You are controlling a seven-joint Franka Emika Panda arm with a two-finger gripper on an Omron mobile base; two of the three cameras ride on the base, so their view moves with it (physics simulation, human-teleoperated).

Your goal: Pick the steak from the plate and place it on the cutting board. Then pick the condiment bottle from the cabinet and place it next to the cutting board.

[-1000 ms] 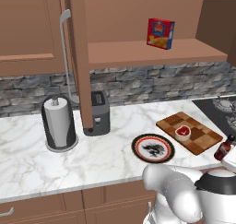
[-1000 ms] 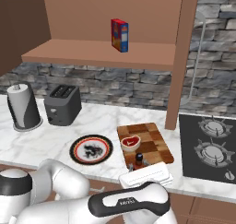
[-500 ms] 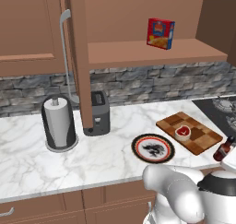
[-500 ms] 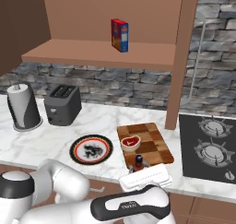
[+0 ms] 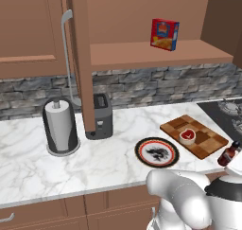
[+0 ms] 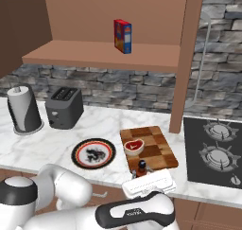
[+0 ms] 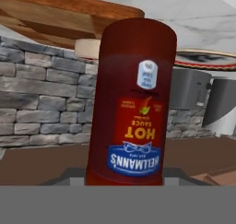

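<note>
A white marble worktop (image 5: pixel 94 153) runs under a grey stone backsplash and brown wall cabinets. At the left of the left base view stands a paper towel roll (image 5: pixel 60 129) in a dark holder, then a dark toaster (image 5: pixel 101 116) just beside the cabinet (image 5: pixel 80 58) side panel, whose long silver handle (image 5: pixel 66 58) hangs above the roll. On the open shelf sits a red and yellow box (image 5: pixel 164 34).

Further right on the worktop lies the plate (image 5: pixel 157 152), bare of food, and just beside it the cutting board (image 5: pixel 193 135) with the steak (image 5: pixel 187 136) on its near half.

The condiment bottle (image 5: pixel 229 154) is near the front right corner of the board — in the right base view it (image 6: pixel 142 166) appears at the board's (image 6: pixel 156 151) front edge, just above the white hand.

The hand view shows the bottle (image 7: pixel 133 103) close up, centred and upside down in the picture, its label reading hot sauce, directly in front of the tool. The fingertips are hidden, so I cannot tell whether the tool is clamped on it or apart.
</note>
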